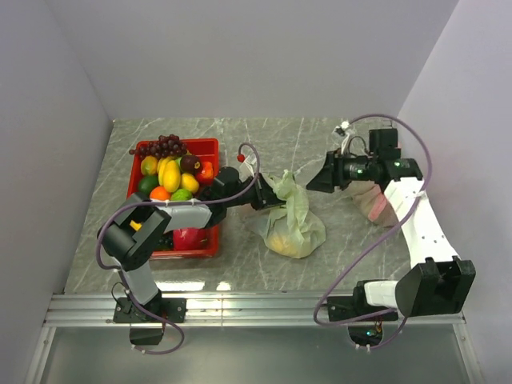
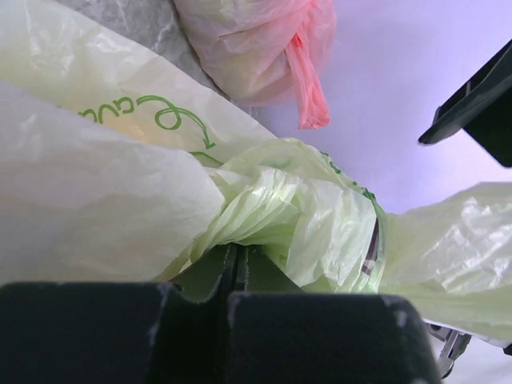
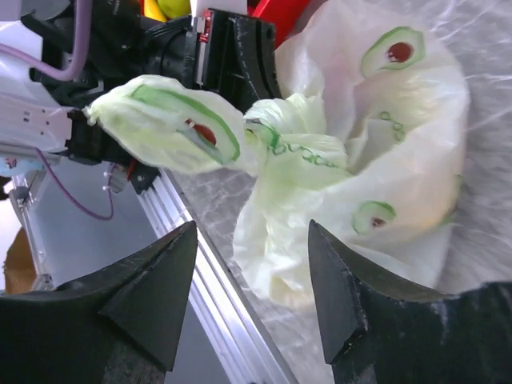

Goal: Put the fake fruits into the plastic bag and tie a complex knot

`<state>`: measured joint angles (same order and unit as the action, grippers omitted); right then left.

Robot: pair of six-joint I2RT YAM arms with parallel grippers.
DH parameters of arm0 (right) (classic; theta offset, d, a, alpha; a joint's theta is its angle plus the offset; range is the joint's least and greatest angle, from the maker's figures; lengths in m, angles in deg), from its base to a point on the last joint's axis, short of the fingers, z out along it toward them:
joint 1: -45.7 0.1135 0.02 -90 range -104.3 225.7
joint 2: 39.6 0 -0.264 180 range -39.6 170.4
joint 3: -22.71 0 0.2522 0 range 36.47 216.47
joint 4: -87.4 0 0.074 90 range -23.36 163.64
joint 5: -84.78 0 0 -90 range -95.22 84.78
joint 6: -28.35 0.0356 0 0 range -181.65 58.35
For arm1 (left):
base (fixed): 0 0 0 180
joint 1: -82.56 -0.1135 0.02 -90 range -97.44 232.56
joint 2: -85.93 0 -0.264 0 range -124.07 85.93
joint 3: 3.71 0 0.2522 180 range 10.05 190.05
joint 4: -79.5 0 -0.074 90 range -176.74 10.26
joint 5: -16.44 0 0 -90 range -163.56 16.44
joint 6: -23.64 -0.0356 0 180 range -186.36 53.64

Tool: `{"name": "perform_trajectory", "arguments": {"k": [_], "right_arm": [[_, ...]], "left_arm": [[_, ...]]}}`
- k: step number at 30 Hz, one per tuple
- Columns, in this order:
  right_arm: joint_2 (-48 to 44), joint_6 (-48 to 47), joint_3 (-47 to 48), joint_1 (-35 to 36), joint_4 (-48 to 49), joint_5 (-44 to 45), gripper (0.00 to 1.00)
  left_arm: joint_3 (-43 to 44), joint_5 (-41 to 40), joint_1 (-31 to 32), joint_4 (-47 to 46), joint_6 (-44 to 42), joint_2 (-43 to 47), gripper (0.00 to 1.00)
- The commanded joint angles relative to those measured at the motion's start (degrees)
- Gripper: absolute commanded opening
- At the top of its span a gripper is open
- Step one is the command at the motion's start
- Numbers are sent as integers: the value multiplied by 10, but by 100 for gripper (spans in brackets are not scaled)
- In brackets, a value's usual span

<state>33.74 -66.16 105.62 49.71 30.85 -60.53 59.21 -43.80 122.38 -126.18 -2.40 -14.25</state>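
Observation:
The pale-green plastic bag (image 1: pixel 294 224) lies on the table's middle, with yellowish fruit showing through its bottom. My left gripper (image 1: pixel 270 198) is shut on the bag's twisted handle plastic (image 2: pixel 256 204); its jaws are pressed together on the film. The knot (image 3: pixel 272 140) is a bunched twist, with one handle end (image 3: pixel 164 120) sticking out sideways. My right gripper (image 1: pixel 314 182) is open and empty, a short way right of the bag's top, with its fingers (image 3: pixel 152 296) spread wide. Several fake fruits (image 1: pixel 172 172) are piled in the red basket (image 1: pixel 210 146) at the left.
A pink bag (image 1: pixel 374 206) lies to the right under my right arm; it also shows in the left wrist view (image 2: pixel 256 48). The table's metal front rail (image 1: pixel 256 308) runs along the near edge. Walls close in on both sides.

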Motion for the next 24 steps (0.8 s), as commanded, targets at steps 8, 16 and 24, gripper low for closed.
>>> {"name": "perform_trajectory", "arguments": {"k": [8,16,24], "right_arm": [[116,69,-36,-29,130,4,27],[152,31,-81,12,87,-49,61],[123,156,-198,71,194,-95,64]], "left_arm": [[42,0,0,7,4,-18,0],[54,3,3,0,6,-38,0],[66,53,2,-78,15,-41,0]]}}
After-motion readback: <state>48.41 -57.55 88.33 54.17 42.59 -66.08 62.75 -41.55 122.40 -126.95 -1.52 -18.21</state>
